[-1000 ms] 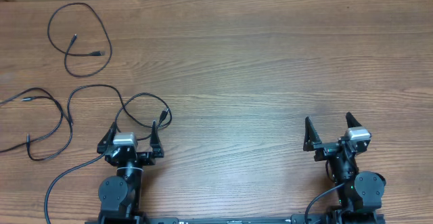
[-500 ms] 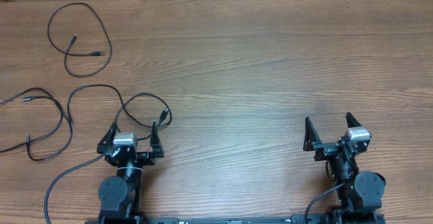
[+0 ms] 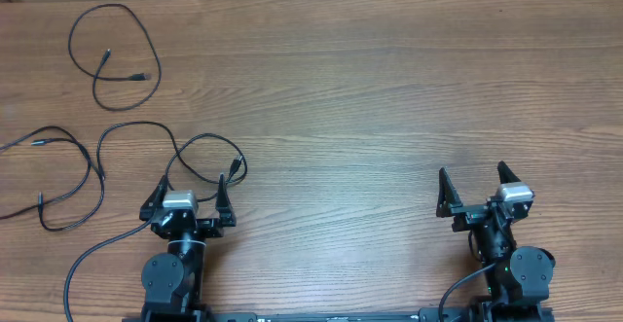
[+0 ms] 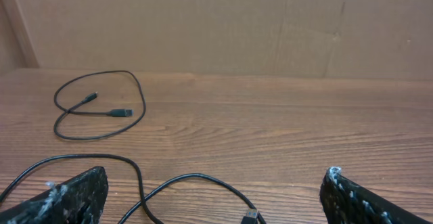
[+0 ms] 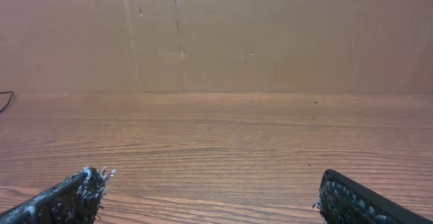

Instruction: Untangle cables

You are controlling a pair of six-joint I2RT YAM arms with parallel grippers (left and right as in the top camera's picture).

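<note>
Your left gripper [image 3: 193, 182] sits drawn back close to its base, pointing forward, jaws spread wide and holding nothing. Your right gripper [image 3: 472, 172] mirrors it on the other side, just as wide and empty. Both arms are folded low.

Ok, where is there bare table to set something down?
The table is bare from its middle to the right edge, all around the right fingers. The left is crowded: a looped cable at the back, longer cables running up to the left fingers.
</note>
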